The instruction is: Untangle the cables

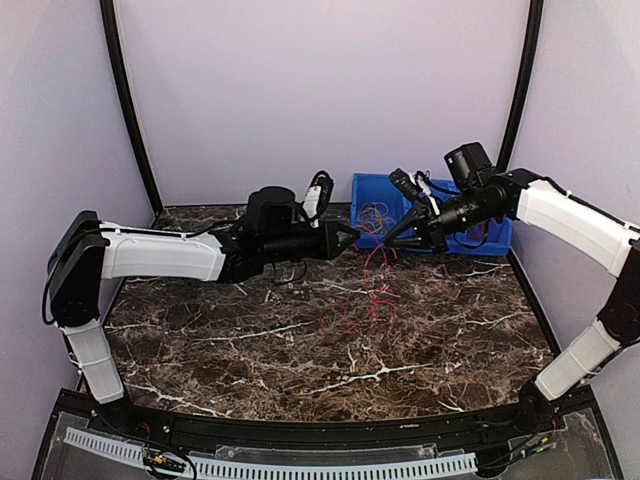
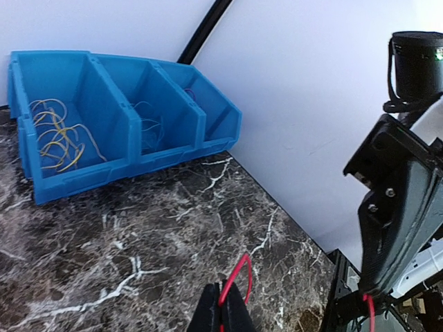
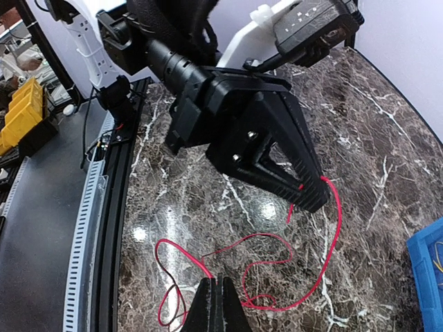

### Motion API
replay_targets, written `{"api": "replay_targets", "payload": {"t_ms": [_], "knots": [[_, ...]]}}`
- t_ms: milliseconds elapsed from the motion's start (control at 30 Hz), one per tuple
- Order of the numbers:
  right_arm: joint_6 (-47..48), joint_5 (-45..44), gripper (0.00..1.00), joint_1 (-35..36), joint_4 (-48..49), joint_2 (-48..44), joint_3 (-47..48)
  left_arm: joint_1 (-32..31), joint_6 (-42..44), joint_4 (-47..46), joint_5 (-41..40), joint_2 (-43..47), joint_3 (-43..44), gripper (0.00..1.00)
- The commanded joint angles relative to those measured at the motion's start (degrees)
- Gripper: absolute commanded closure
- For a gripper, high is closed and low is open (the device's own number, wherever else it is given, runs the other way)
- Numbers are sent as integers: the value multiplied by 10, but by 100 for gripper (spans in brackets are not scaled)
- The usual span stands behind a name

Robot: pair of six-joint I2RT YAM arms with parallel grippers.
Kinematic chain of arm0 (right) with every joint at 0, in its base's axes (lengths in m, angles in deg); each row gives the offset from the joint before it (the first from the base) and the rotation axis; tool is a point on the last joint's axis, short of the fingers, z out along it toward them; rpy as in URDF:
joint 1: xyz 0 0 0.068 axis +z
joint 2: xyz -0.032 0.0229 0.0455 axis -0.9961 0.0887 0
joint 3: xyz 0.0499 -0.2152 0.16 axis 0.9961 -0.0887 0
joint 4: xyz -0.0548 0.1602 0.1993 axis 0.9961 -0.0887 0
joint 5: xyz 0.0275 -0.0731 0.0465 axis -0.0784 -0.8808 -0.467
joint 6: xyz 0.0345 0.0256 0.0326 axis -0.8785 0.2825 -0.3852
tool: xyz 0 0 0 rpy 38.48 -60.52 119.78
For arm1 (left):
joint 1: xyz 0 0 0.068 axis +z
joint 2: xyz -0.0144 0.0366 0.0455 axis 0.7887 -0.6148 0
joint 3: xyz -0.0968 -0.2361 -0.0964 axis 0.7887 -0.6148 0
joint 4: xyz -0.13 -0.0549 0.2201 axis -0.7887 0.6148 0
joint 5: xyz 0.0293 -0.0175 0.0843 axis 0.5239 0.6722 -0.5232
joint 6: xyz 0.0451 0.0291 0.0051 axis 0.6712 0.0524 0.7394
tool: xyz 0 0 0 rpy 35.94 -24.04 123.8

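Now the left end effector (image 1: 354, 238) and right end effector (image 1: 387, 240), each clamped on the red cable (image 3: 338, 216), should separate slowly, letting slack loops slide free.

the top view looks down from above and behind the arm bases, taking in the whole marbled desk (image 1: 200, 340) from some way off. the left wrist view rides low and close behind the left end effector (image 2: 225, 311), facing the blue bin (image 2: 124, 138) and the right end effector (image 2: 367, 294). the right wrist view, equally close behind its own fingers, faces back at the left end effector. both wrist views share the red cable (image 2: 242, 273) and the desk between them.
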Motion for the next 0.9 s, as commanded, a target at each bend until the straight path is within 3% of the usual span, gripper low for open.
{"api": "replay_targets", "payload": {"t_ms": [0, 133, 233, 433, 667, 867], "knots": [[-30, -55, 100, -2, 26, 12, 20, -17, -8, -73, 66, -29, 63, 100], [-39, -113, 100, -4, 55, 15, -1, -20, -7, -74, 81, -43, 70, 100], [-30, -135, 100, -7, 43, 32, -21, -19, -5, -25, 67, -50, 70, 100], [-36, -187, 100, -12, 86, 75, -96, -18, -57, -23, 40, -93, 7, 100], [-38, -194, 64, -12, 80, 144, -103, -18, -102, -56, 51, -151, -25, 100], [-13, -220, 38, -9, 70, 145, -121, -17, -105, -39, 44, -161, -22, 100]]}}
